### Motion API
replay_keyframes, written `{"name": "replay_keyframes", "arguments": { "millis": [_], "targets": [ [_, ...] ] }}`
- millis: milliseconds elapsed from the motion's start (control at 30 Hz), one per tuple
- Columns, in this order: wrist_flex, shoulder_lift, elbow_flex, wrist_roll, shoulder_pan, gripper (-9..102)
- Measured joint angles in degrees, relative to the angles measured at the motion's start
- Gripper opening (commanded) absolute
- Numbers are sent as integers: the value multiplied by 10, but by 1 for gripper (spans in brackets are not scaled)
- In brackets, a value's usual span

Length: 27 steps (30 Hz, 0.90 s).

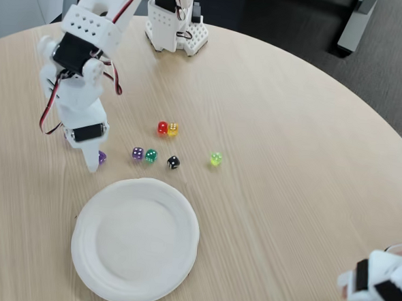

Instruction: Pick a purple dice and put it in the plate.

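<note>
A purple dice [102, 157] lies just above the plate's upper left rim, touching the right side of my gripper [94, 162]. The gripper points down at the table, and a single white fingertip [90, 163] shows clearly. Whether the jaws hold this dice is not visible. A second purple dice [138, 153] sits a little to the right, next to a dark green die [151, 155]. The white paper plate [89, 253] lies empty near the front edge of the table, below the dice.
A black die [173, 162], a yellow-green die [215, 159], and a red die [163, 128] touching an orange die [173, 128] lie right of the gripper. The arm's base [176, 27] stands at the back. Another white device [384, 284] sits at the lower right.
</note>
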Motion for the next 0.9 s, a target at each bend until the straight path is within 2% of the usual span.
{"name": "replay_keyframes", "arguments": {
  "millis": [900],
  "targets": [
    [0, 0, 0, 43, -73, 17]
  ]
}}
